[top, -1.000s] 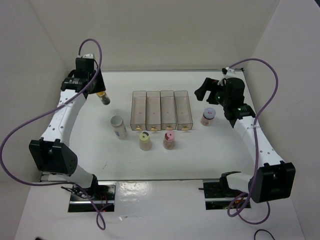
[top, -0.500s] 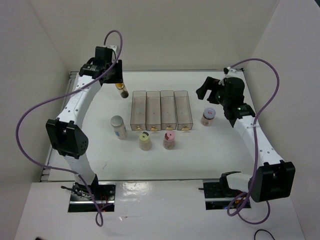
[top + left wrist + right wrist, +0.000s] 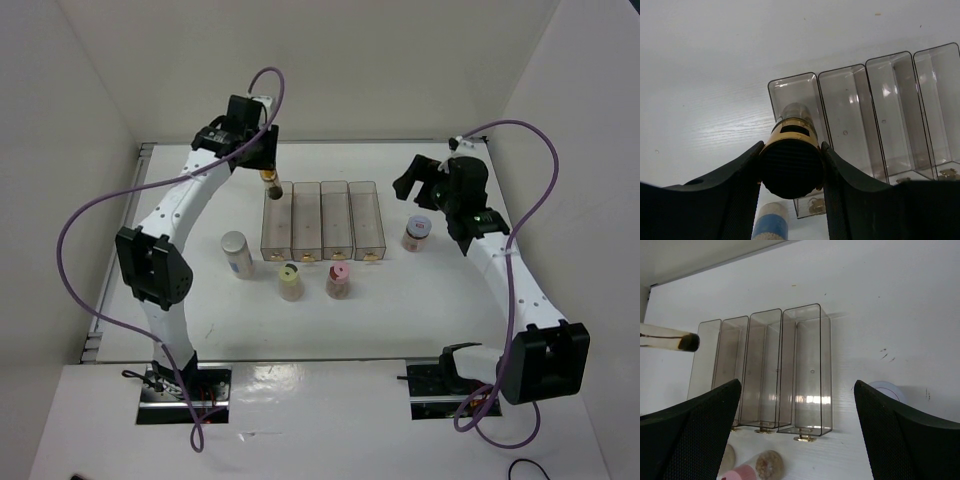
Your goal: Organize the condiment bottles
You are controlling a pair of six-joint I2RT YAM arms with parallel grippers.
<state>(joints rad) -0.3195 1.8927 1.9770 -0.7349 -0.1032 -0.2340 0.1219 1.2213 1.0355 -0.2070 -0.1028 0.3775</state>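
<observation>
1. Left gripper (image 3: pixel 791 167) is clamped on the dark gold-banded bottle (image 3: pixel 792 122), which is held over the far end of the leftmost bin (image 3: pixel 276 225).
2. The bottle should be centred between the bin's walls and lowered before it is released.
3. The left arm is stretched far forward. The right gripper (image 3: pixel 418 185) is held open near the clear jar (image 3: pixel 416 234), not touching it.

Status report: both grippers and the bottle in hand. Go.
Left gripper shut on the dark gold-banded bottle, over the far end of the leftmost bin. Right gripper open, empty, near the reddish jar. That bin looks empty, nothing blocking.
</observation>
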